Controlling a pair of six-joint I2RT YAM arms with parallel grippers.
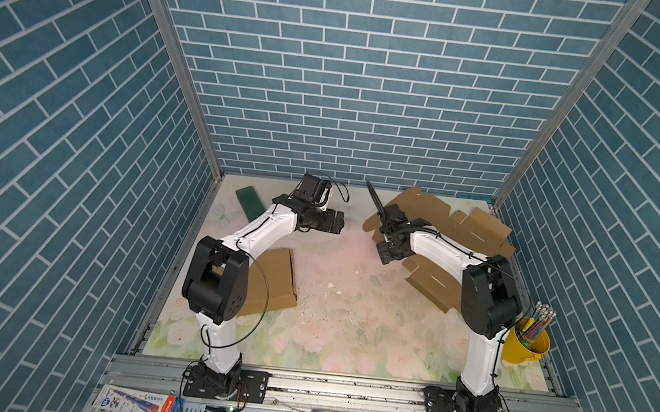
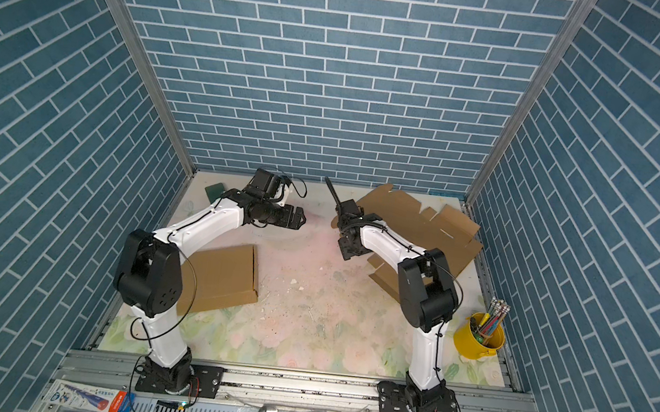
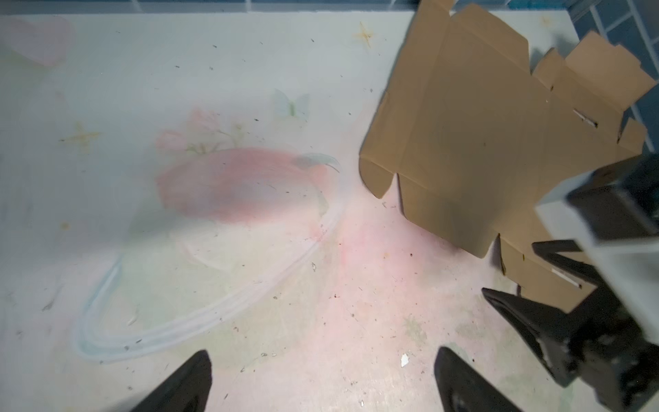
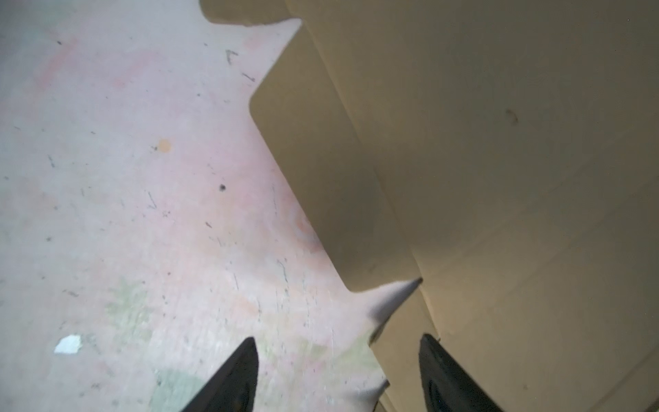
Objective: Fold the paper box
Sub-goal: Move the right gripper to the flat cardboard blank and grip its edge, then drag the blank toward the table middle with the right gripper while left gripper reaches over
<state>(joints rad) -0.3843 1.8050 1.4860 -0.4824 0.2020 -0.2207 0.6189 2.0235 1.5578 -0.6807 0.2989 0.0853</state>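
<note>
At the tabletop's (image 1: pixel 351 301) far right corner lies the unfolded paper box (image 1: pixel 424 208); left gripper (image 3: pixel 323 351) and right gripper (image 4: pixel 337 339) gape empty. Closing astride its edge, the right may shove the sheet, not pinch it.

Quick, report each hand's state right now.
Left hand: open, empty, over the mat.
Right hand: open, holding nothing, at the edge of the unfolded cardboard box.

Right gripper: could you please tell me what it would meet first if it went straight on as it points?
Probably the edge of the flat cardboard; the open right gripper straddles that edge above the table, though depth is unclear.
</note>
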